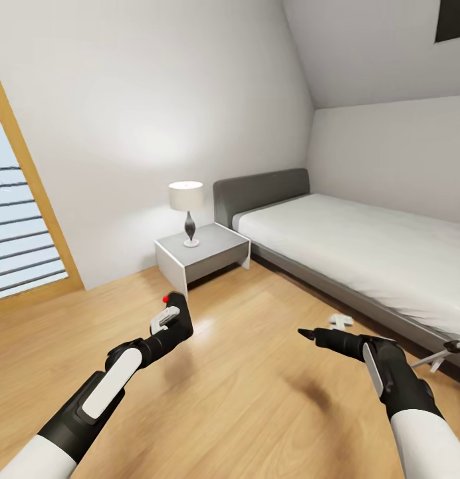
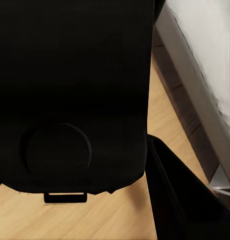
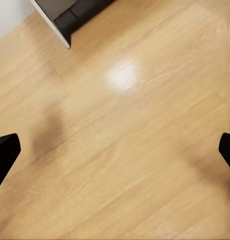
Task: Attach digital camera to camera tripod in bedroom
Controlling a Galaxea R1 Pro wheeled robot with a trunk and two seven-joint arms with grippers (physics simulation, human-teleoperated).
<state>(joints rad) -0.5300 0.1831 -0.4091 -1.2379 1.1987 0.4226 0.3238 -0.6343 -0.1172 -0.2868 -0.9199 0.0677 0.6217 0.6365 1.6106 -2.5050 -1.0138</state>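
One grey upholstered bed (image 1: 363,266), one grey-white bedside table (image 1: 203,256), one white-shaded table lamp (image 1: 187,211), one small black camera (image 1: 177,318).

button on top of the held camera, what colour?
Red, on the digital camera in the left gripper; head view shows it best.

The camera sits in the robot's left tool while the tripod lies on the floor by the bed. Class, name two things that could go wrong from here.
1. The camera is held out over bare wood floor; if the left tool slips, it would likely fall and hit hard.
2. The tripod seems to lie flat beside the bed, mostly out of frame. The open right tool may have to stand it up first, and it could tip.
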